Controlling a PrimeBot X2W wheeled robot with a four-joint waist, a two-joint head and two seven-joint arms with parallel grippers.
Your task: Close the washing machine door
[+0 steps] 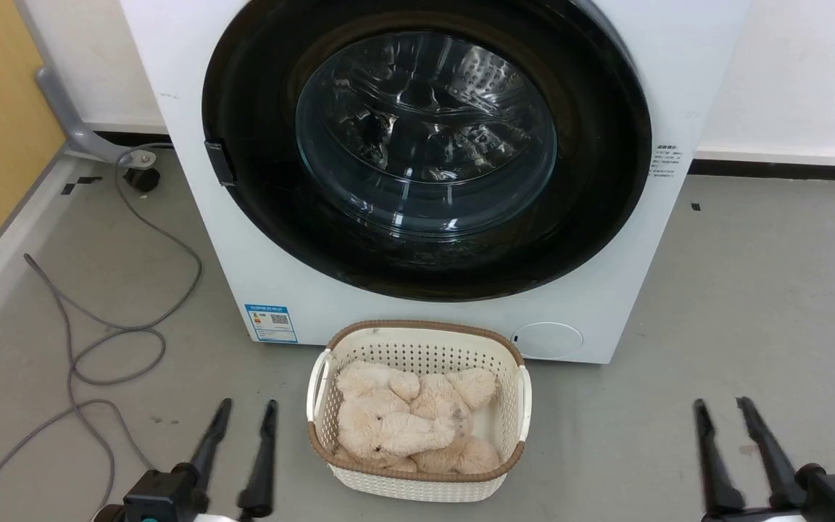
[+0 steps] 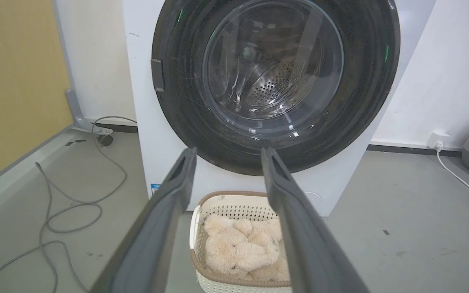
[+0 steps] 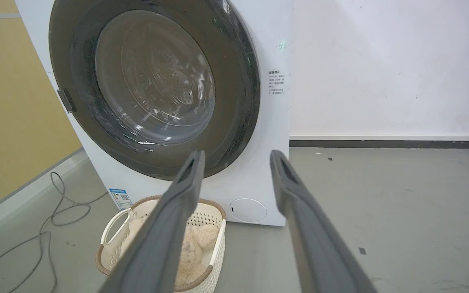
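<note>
A short way back from the front of the white washing machine (image 1: 251, 275), round black-rimmed washing machine door (image 1: 425, 138) shut, basket (image 1: 417, 355) of plush toys (image 1: 403, 420) just before it, left gripper (image 1: 248, 404) and right gripper (image 1: 721, 403) low near the floor (image 1: 642, 435), fingers spread, grasping nothing.

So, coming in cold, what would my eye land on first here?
The big round black-rimmed washing machine door, apparently shut, with its bulging glass bowl, nearly covers the front of the white washing machine. Just before it on the grey floor sits a white basket of cream plush toys.
</note>
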